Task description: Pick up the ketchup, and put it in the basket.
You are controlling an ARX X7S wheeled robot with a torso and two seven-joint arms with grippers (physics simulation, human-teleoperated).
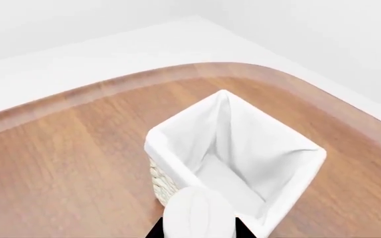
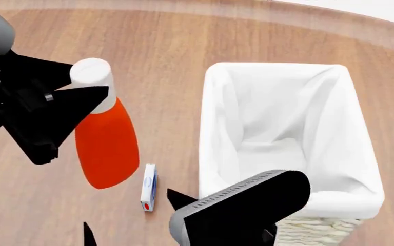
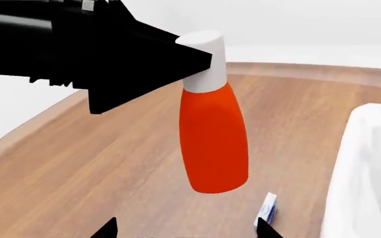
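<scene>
The ketchup (image 2: 108, 143) is a red-orange bottle with a white cap (image 2: 91, 72). It hangs upright above the wooden table, to the left of the basket (image 2: 217, 128). My left gripper (image 2: 91, 84) is shut on its cap and neck. In the left wrist view the cap (image 1: 197, 210) fills the gap between the left gripper's (image 1: 198, 230) black fingertips, with the basket (image 1: 177, 144) just beyond. The right wrist view shows the ketchup (image 3: 214, 139) from the side. My right gripper (image 3: 185, 229) stands open and empty, low and near the basket's front left corner.
A small white-and-blue box (image 2: 149, 187) lies flat on the table (image 2: 162, 46) between the bottle and the basket. It also shows in the right wrist view as the small box (image 3: 267, 210). The table's curved edge (image 1: 197, 67) runs behind the basket.
</scene>
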